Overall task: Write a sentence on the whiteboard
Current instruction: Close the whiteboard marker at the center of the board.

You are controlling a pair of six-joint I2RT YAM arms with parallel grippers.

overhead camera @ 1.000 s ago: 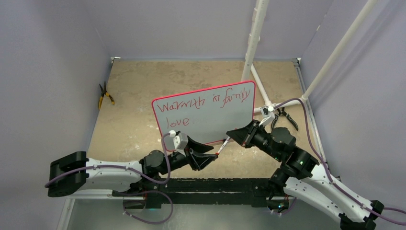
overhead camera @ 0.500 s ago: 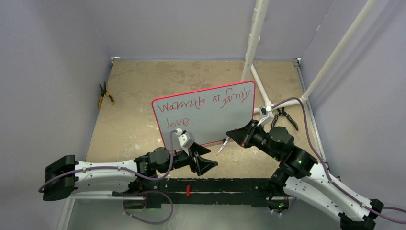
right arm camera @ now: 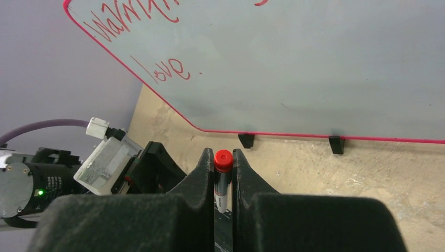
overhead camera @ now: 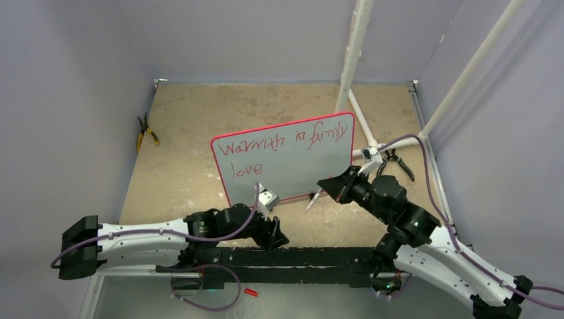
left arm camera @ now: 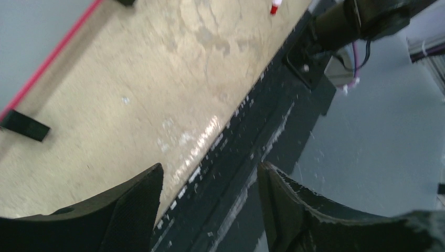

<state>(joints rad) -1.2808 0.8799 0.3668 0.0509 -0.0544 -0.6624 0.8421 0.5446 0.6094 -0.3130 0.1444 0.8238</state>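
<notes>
- Far left: yellow-handled pliers (overhead camera: pixel 146 133) lie on the tan, stone-patterned tabletop (overhead camera: pixel 186 173), well apart from the work.
- My left claw (left arm camera: pixel 210 176) is low over the table's near edge, fingers spread, holding nothing.
- Centre: a large white rectangular whiteboard (overhead camera: pixel 299 169) with a thin red rim stands on two black feet beyond both claws. The red handwritten sentence (overhead camera: pixel 256 143) runs in two lines across its upper part.
- A small red piece (overhead camera: pixel 251 291) lies below the near rail. I cannot tell what it is.
- My right claw (right arm camera: pixel 223 152) pinches a white marker (right arm camera: pixel 223 178) with a red end, near the board's lower rim but apart from it.
- Far right: black-handled pliers (overhead camera: pixel 394 163).
- Handling note: the lettering looks complete. I judge the care now is a firm grip, keeping the marker's end off the board and drawing away without nudging the feet.
</notes>
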